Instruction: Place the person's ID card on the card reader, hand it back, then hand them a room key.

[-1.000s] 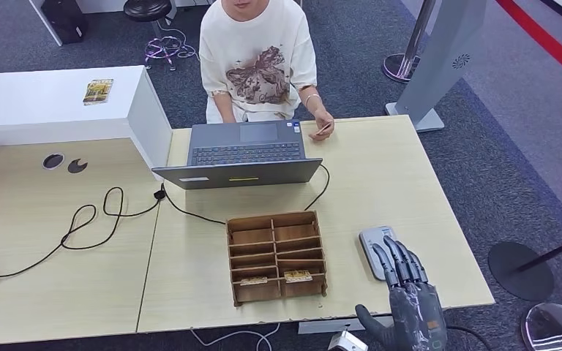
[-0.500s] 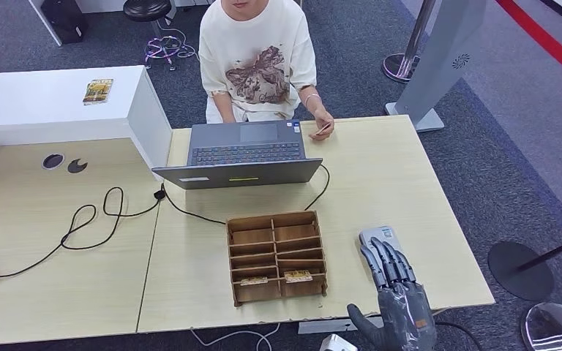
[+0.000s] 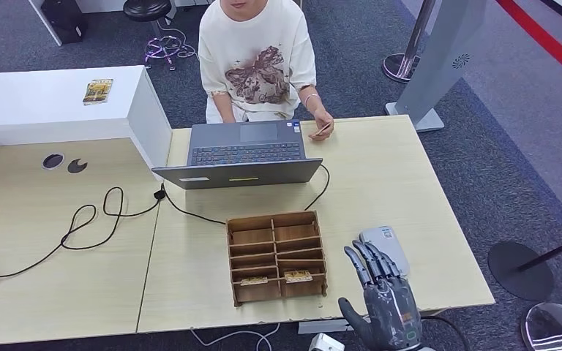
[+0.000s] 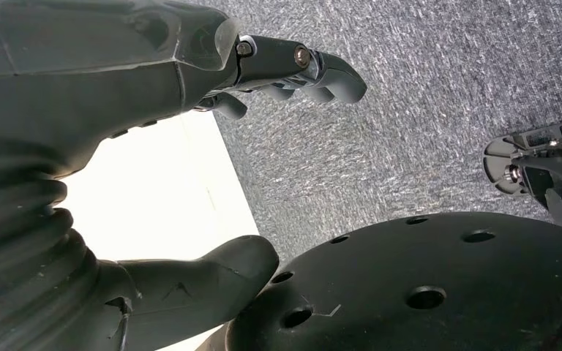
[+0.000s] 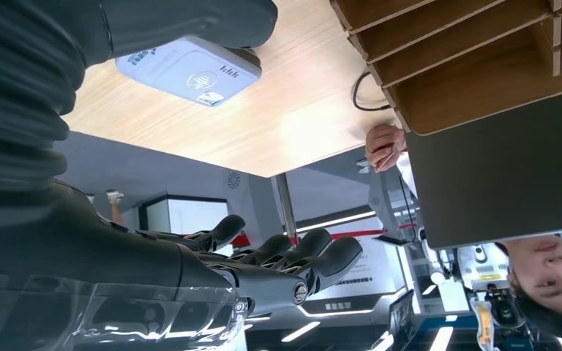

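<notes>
A person (image 3: pixel 256 58) sits behind the laptop and holds the ID card (image 3: pixel 323 129) in one hand (image 5: pixel 384 146) at the table's far edge. The grey card reader (image 3: pixel 386 245) (image 5: pixel 188 69) lies on the table near its front right. My right hand (image 3: pixel 380 300) (image 5: pixel 190 256) hovers just in front of and left of the reader, fingers apart and holding nothing. A wooden compartment box (image 3: pixel 276 256) left of the reader holds room key cards (image 3: pixel 298 276) in its front row. My left hand (image 4: pixel 154 110) hangs beside the table over the carpet, fingers loosely spread and holding nothing.
An open laptop (image 3: pixel 245 153) stands at the table's far middle, with a black cable (image 3: pixel 95 219) running left across the wood. A white counter (image 3: pixel 51 102) is at the far left. Grey stands (image 3: pixel 439 58) and a red line flank the right side.
My right hand has slid left and slightly back toward the table's front edge, uncovering the card reader. The person and the ID card have stayed put.
</notes>
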{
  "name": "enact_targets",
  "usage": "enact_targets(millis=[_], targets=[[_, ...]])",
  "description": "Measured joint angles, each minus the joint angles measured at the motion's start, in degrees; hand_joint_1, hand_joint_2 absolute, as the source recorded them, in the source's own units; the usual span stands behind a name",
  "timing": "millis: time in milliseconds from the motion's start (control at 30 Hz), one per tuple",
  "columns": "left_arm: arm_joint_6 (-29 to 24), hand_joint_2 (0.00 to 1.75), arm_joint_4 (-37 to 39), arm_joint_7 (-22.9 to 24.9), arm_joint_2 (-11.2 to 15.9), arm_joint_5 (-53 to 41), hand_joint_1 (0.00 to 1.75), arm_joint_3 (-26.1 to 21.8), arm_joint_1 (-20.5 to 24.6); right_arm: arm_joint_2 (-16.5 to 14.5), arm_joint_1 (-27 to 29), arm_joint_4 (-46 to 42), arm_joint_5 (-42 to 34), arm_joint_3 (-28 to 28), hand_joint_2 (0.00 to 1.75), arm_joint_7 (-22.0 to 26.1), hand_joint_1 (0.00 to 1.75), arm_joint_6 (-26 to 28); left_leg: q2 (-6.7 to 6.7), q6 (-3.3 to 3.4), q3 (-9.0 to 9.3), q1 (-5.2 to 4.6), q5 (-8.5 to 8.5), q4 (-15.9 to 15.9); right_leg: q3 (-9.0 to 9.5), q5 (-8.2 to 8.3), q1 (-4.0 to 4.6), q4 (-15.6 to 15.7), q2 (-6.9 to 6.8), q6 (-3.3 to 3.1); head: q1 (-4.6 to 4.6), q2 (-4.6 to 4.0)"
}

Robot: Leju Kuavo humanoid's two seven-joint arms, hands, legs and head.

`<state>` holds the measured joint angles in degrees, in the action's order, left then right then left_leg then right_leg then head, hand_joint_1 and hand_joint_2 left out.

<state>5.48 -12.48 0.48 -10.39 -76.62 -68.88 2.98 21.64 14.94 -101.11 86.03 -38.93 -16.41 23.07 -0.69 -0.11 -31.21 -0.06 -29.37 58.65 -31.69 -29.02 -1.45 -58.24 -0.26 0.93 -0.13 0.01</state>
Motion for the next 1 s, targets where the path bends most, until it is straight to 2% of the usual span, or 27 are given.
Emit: enact_targets(millis=[200,400,533,767,1000], targets=[[0.2,1.75,0.0,0.0,0.0,-0.1,0.00,0.0,0.0,-0.3,-1.0,1.2,-0.6,-1.1,1.75,1.0,0.53,0.1,0.00,0.00,0.00,0.00,0.00,0.0,0.00,0.00,0.00,0.0,0.00,0.00,0.00,-0.01],[0.6,1.75,0.0,0.0,0.1,-0.3,0.00,0.0,0.1,-1.1,-2.3,2.8,-1.4,-2.4,1.75,2.4,0.72,0.1,0.00,0.00,0.00,0.00,0.00,0.0,0.00,0.00,0.00,0.0,0.00,0.00,0.00,0.00],[1.0,1.75,0.0,0.1,0.1,-0.5,0.00,0.0,0.1,-1.7,-3.1,4.1,-1.9,-3.2,1.75,3.1,0.62,0.1,0.00,0.00,0.00,0.00,0.00,0.0,0.00,0.00,0.00,0.0,0.00,0.00,-0.01,0.01],[1.1,1.75,0.0,0.1,0.1,-0.6,0.00,0.0,0.1,-2.4,-3.9,5.5,-2.0,-4.0,1.75,3.4,0.68,0.1,0.00,0.00,0.00,0.00,0.00,0.0,0.00,0.00,0.00,0.0,0.00,0.00,0.00,0.00],[1.1,1.75,0.0,0.1,0.1,-0.9,0.00,0.0,0.2,-3.3,-4.7,6.9,-2.0,-4.3,1.75,4.1,0.61,0.1,0.00,0.00,0.00,0.00,0.00,0.0,0.00,0.00,0.00,0.0,0.00,0.00,0.00,0.00]])
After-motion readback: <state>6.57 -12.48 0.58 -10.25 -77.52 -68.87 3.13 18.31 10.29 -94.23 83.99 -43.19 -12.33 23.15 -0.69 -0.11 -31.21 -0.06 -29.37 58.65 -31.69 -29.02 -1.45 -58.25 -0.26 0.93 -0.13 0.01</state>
